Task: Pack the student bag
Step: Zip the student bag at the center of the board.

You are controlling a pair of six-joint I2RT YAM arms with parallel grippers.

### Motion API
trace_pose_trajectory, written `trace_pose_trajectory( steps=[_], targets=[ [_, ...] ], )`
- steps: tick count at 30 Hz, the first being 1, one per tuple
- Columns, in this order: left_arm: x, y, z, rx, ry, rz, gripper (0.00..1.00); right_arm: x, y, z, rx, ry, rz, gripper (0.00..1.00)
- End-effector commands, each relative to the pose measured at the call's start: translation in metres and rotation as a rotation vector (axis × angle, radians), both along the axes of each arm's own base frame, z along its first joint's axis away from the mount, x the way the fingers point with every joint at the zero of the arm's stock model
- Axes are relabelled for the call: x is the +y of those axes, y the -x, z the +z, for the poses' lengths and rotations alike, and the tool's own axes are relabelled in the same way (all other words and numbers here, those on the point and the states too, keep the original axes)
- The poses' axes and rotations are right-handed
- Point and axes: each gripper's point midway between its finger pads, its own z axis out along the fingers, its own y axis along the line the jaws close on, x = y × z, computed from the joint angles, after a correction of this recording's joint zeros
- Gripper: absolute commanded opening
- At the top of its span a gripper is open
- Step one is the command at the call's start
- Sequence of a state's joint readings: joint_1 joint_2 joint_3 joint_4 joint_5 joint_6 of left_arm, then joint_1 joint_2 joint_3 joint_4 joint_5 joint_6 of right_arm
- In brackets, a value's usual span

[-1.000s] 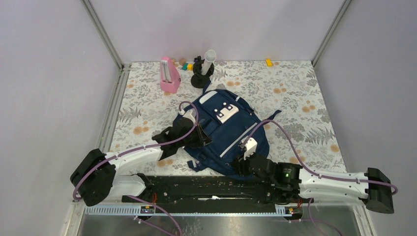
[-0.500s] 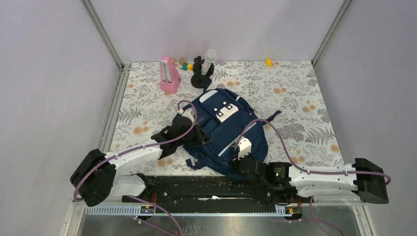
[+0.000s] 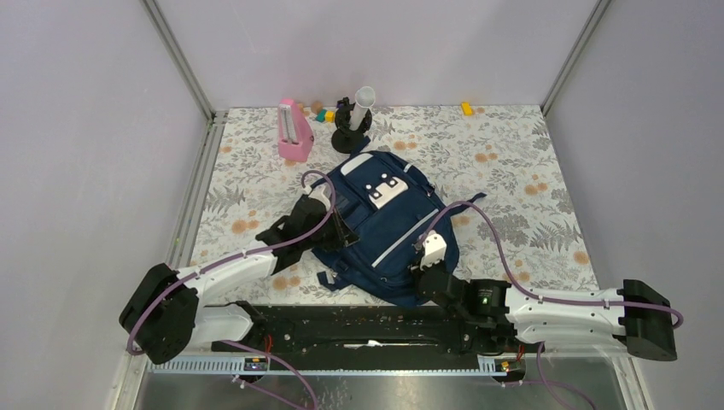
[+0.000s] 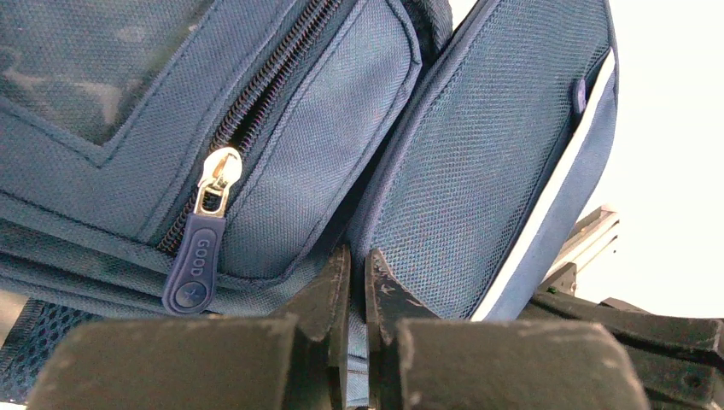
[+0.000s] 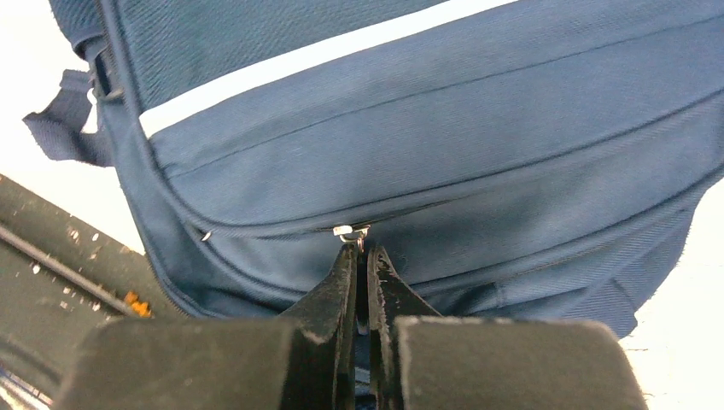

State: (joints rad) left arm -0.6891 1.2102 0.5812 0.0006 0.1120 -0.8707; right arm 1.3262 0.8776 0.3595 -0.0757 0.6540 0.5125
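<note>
Your student bag (image 3: 384, 226) lies between left gripper (image 3: 337, 235) and right gripper (image 3: 418, 272). A stand (image 3: 348, 130) sits just behind it.

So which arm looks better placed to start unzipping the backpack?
The right, likely. The right gripper is shut on a zipper pull at the student bag's near end, ready to tug. The left gripper only pinches side fabric, beside a second pull it isn't holding.

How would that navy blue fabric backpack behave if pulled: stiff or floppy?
Probably floppy: the navy blue fabric backpack lies slumped, cloth bunching where the left tool pinches it. Flat, so likely light; it may slide on the flowered tablecloth if the right tool tugs its zip pull.
</note>
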Motion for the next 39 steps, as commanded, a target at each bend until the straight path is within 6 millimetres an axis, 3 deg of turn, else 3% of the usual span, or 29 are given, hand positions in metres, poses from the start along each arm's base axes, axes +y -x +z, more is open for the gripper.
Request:
trace_pose_trajectory(
  steps=[1,16,31,39],
  targets=[
    [0.032,-0.018,-0.007,-0.040,-0.095,0.099,0.00,-0.018,-0.019,0.001,-0.027,0.029,-0.078,0.00],
    [0.061,-0.024,-0.015,-0.043,-0.153,0.146,0.00,-0.029,-0.049,0.006,0.000,-0.011,-0.104,0.00],
    [0.090,-0.028,-0.026,-0.038,-0.199,0.190,0.00,-0.041,-0.110,0.010,0.054,-0.105,-0.164,0.00],
    [0.096,-0.032,-0.030,-0.042,-0.248,0.159,0.00,-0.051,-0.139,0.018,0.049,-0.137,-0.191,0.00]
  ],
)
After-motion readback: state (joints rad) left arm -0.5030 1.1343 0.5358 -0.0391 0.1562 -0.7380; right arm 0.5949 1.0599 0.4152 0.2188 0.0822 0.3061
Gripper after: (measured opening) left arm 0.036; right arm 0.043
